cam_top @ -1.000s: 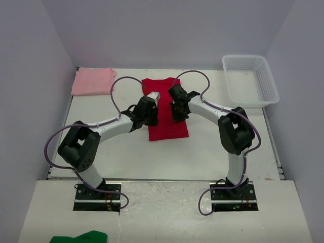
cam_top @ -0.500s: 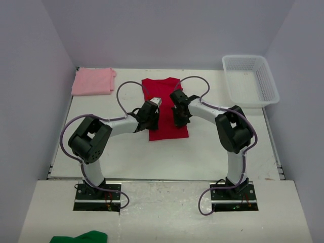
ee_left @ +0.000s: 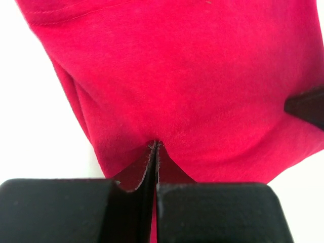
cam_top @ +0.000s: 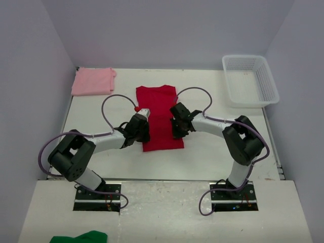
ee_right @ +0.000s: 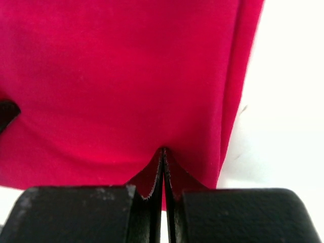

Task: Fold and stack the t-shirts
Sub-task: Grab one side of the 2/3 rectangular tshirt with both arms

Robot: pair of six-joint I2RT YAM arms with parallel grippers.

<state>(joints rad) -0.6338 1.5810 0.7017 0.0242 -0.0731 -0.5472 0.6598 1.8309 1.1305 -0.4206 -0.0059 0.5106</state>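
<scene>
I'm seeing the red tee [cam_top: 159,104] lying flat mid-table, between both arms. Left gripper [ee_left: 156,145] is pinching its left side, jaws pressed together on a pucker of cloth. Right gripper [ee_right: 163,151] is doing likewise on the right side. Pink tee [cam_top: 93,81] is sitting folded at the far left corner, well apart.

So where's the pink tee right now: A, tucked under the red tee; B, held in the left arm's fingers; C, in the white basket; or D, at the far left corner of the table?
D: the folded pink tee lies flat at the far left corner of the table, apart from the red tee and the basket.
</scene>
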